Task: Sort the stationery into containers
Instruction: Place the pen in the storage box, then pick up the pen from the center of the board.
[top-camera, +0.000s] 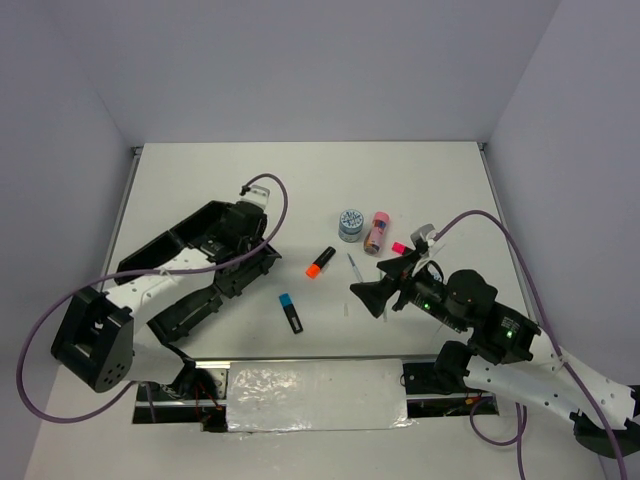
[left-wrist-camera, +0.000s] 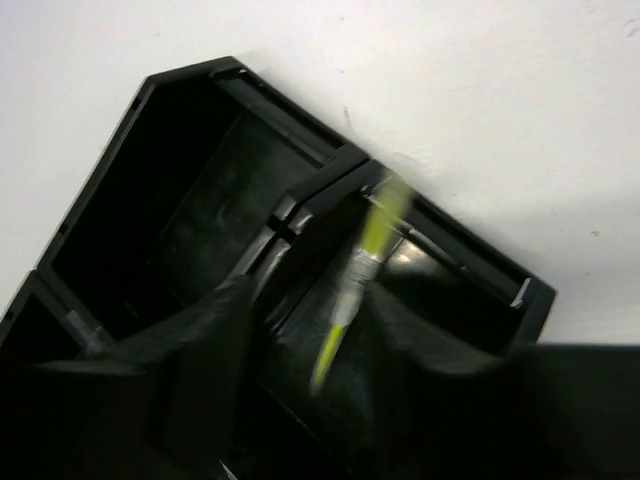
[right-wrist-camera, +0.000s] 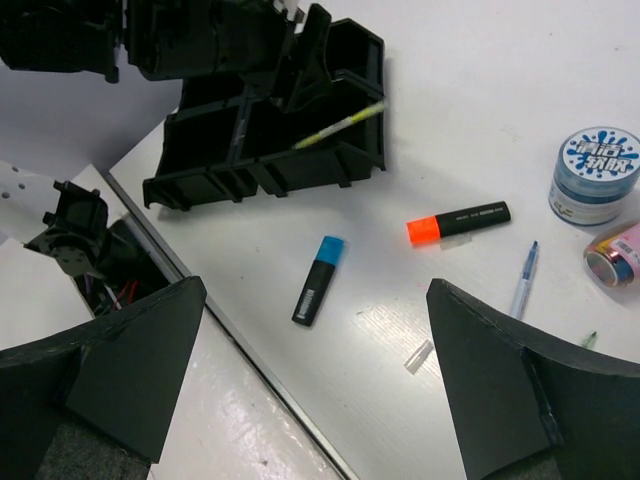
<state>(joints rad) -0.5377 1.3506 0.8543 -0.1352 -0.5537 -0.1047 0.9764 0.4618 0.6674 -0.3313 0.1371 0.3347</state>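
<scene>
1. Over the left side of the table (top-camera: 300, 180), your left gripper (left-wrist-camera: 305, 320) hung above the black organiser tray (top-camera: 175, 232). Its fingers stood apart, with a gap wider than a pen.
2. In that gap a thin yellow pen (left-wrist-camera: 360, 270) showed as a blur. It was tilted, with its lower end down inside a compartment near the tray's corner. You could not tell whether either finger touched it. In the right wrist view it slanted across that compartment, its yellow end up at the outer wall.
3. Your right gripper (top-camera: 380, 282) was spread wide and held nothing. It hovered above the table right of centre, with the loose items in front of it.
4. An orange-capped highlighter (top-camera: 320, 262) lay on the table between the tray and the right gripper.
5. A blue-capped highlighter (top-camera: 290, 313) lay nearer the arm bases, apart from the orange one.
6. A blue-white jar (top-camera: 350, 224) and a pink-orange tube (top-camera: 377, 232) sat just beside each other farther back.
7. A thin blue pen (right-wrist-camera: 523, 280) lay close by the jar.
8. A pink-capped highlighter (top-camera: 400, 247) showed partly behind the right gripper.
</scene>
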